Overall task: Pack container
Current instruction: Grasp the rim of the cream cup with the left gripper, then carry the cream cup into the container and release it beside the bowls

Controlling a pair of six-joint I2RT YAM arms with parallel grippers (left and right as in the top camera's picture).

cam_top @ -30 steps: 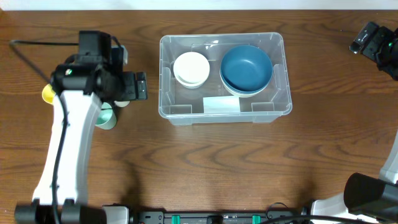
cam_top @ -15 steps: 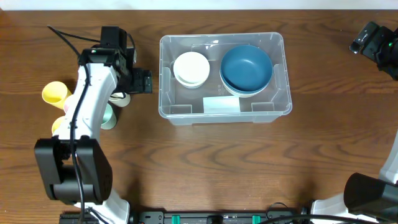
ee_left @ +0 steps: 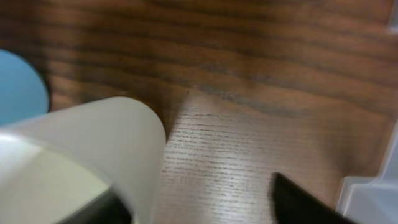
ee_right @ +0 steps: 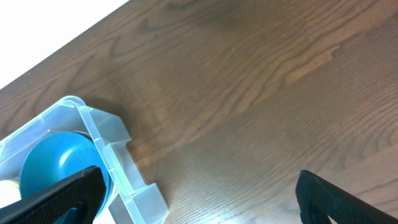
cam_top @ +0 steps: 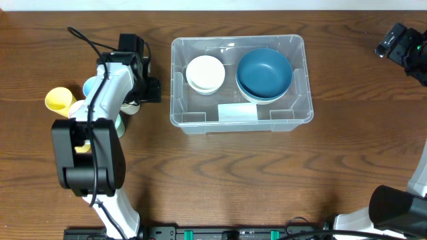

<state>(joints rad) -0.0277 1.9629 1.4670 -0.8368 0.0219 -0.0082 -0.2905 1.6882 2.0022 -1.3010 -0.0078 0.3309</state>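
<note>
From my station I see the container point(cam_top: 237, 39) sitting square in the middle of the desk point(cam_top: 233, 180), closer to the far edge than to the near one. Inside it a stack of white bowls point(cam_top: 205, 72) rests on the left and a stack of blue bowls point(cam_top: 264, 73) on the right, the two just beside each other, with the white label point(cam_top: 237, 113) against the near wall. My left hand point(cam_top: 152, 89) hangs just beside the container's left wall, toward the far left corner of the desk. In the wrist view its fingers point(ee_left: 298, 199) stand well apart with the wall of a cream cup between them. The cream cup point(ee_left: 93, 149) lies on its side close against the left finger, though I cannot tell whether they touch. Further toward the left edge lie a yellow cup point(cam_top: 59, 100) and a blue cup point(cam_top: 91, 87), with a green cup point(cam_top: 119, 125) half hidden under the arm. My right hand point(ee_right: 199, 202) is up at the far right corner, well apart from everything, jaws spread wide and holding nothing, with the container's corner showing past its left finger.
</note>
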